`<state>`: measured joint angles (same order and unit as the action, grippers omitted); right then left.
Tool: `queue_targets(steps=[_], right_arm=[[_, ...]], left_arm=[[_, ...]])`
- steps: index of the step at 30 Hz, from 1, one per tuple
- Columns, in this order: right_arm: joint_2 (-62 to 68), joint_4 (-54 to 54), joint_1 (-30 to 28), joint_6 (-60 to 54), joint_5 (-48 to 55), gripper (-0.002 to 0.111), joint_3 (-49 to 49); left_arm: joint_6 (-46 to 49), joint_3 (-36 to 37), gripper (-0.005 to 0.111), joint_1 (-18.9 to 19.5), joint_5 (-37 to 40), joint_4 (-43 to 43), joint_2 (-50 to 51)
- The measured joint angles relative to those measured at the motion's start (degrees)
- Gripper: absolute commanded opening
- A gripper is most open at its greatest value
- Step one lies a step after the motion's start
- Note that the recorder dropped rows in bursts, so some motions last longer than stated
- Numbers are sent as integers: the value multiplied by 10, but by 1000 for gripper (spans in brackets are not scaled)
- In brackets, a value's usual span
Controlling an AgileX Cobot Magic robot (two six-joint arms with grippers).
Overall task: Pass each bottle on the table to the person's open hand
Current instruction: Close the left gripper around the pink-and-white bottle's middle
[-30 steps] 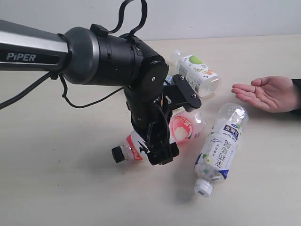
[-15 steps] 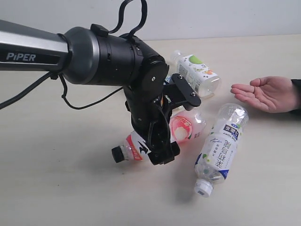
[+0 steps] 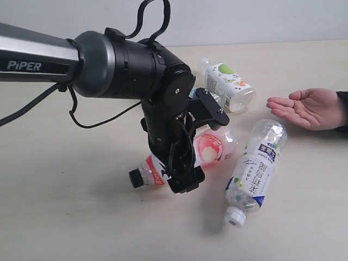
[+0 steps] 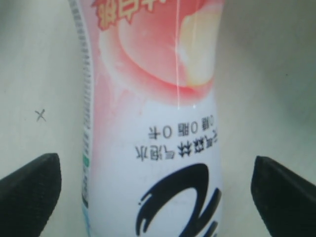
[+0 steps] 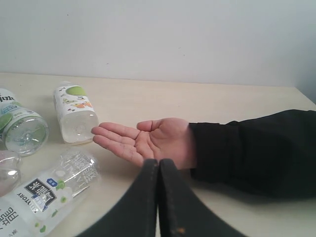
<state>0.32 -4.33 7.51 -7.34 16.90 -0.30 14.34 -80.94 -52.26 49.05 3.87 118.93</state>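
We see the pink-labelled bottle (image 3: 213, 148) lying on its side on the pale table (image 3: 65, 217), its black cap (image 3: 135, 178) pointing away from the person's open hand (image 3: 307, 107). Its label shows a peach picture over white, with black script. The left gripper (image 4: 155, 195) hangs over it with its jaws spread wide. One finger stands on each side of the bottle, and bare table shows in both gaps.

Just beside it lies the blue-labelled bottle (image 3: 254, 171), its white cap (image 3: 235, 216) toward the table's near edge. The green-labelled bottle (image 3: 228, 84) lies farther back. A fourth bottle (image 5: 22, 129) rests next to that one, mostly hidden behind the arm in the exterior view.

The clear walls of these three let the table show through. We cannot tell what the pink one holds.

The hand rests palm up at the table's right side, with a dark sleeve (image 5: 247, 148) at the wrist. The right gripper (image 5: 158, 170) is pressed closed on nothing, near the hand.
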Motion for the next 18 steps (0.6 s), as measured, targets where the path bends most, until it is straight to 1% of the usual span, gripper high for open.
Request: queue_targets(steps=[9,11,14,18], right_arm=[[0,0,0,0,0,0,0],[0,0,0,0,0,0,0],[0,0,0,0,0,0,0],[0,0,0,0,0,0,0]], left_arm=[[-8,0,102,0,-1,1,0],[-8,0,98,0,-1,1,0],[-8,0,81,0,-1,1,0],[-8,0,42,0,-1,1,0]])
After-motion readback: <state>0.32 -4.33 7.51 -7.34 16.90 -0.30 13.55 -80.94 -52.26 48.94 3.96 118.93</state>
